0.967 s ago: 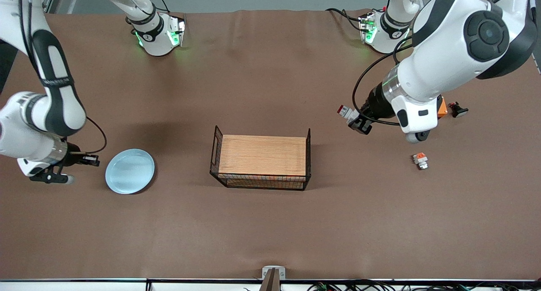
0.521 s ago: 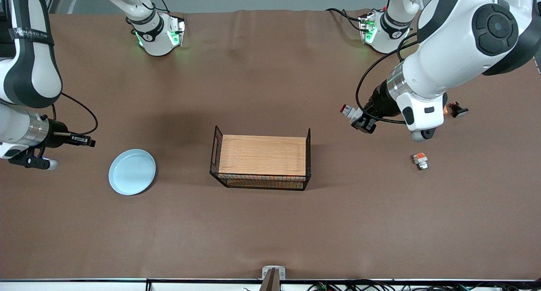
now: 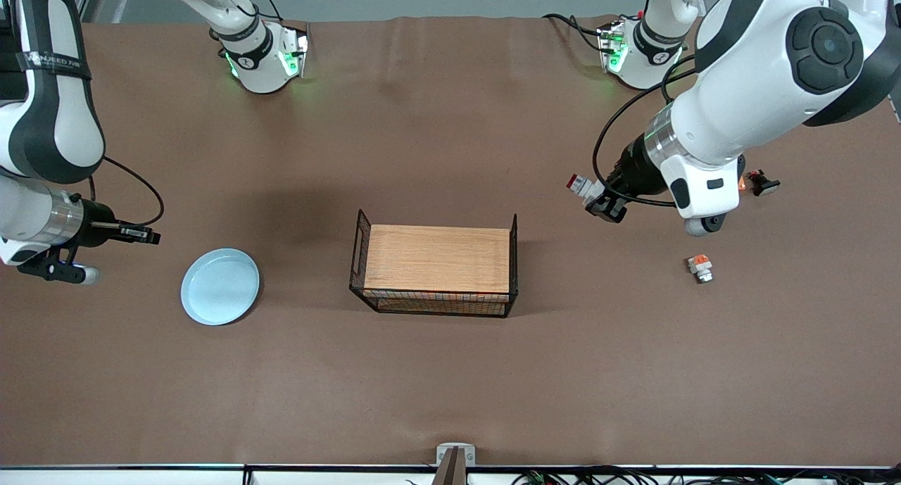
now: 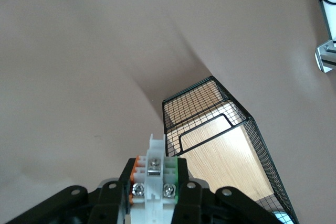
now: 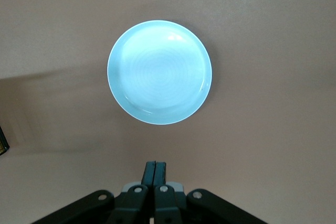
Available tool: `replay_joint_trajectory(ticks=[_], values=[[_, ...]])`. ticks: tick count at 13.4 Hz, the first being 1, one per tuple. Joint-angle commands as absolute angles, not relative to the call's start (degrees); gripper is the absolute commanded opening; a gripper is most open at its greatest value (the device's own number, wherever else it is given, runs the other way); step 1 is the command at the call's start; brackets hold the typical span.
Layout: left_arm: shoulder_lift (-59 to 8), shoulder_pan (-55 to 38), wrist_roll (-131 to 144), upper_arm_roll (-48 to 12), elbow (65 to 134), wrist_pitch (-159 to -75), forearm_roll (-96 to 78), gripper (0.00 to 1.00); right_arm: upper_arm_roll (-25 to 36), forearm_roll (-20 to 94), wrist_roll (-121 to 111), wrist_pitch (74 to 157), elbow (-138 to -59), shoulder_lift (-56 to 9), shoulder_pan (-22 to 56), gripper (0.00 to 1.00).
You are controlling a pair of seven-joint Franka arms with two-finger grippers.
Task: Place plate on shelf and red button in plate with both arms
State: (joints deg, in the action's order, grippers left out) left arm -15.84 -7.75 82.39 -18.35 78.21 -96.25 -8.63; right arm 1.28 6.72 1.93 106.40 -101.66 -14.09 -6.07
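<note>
The left gripper (image 3: 590, 195), up over the bench toward the left arm's end, pinches the red button (image 3: 578, 186) between its 2 jaws. The right gripper (image 3: 149, 237), jaws pressed together and empty, hangs near the plate (image 3: 219, 286), which lies on the bench near the right arm's end.

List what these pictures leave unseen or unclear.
- Orange box: front view, nearly all hidden by the left arm.
- Red button in the left gripper: left wrist view, red cap out of sight.
- Small dark piece beside the box: front view, too small to identify.
</note>
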Motion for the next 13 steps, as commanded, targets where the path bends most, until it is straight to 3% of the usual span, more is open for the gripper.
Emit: replay_joint_trajectory(ticks=[1, 6, 7, 9, 11, 13], values=[[-15.29, -7.65, 82.97, -18.46, 78.49, -96.06, -8.88, 0.3, 1.05, 7.47, 1.67, 109.93, -102.04, -14.76, -7.03, 0.0], [-15.47, -7.65, 82.62, -18.46, 78.49, -96.06, -8.88, 0.3, 1.05, 9.13, -10.34, 121.62, -101.95, -22.66, -11.59, 0.02], [-15.47, -7.65, 82.62, -18.46, 78.49, -96.06, -8.88, 0.3, 1.05, 10.62, -13.24, 123.03, -101.87, -24.07, -12.3, 0.15], [-15.73, -7.73, 82.53, -18.46, 78.49, -96.15, -8.88, 0.3, 1.05, 12.56, -17.3, 125.93, -101.6, -26.88, -13.44, 0.3], [-15.82, -7.73, 82.36, -18.46, 78.57, -96.5, -8.79, 0.3, 1.05, 12.83, -18.81, 129.09, -101.6, -28.91, -13.54, 0.78], [-15.82, -7.65, 82.35, -18.46, 78.66, -97.11, -8.53, 0.3, 0.97, 14.93, -19.59, 130.6, -101.6, -30.84, -13.53, 0.89]])
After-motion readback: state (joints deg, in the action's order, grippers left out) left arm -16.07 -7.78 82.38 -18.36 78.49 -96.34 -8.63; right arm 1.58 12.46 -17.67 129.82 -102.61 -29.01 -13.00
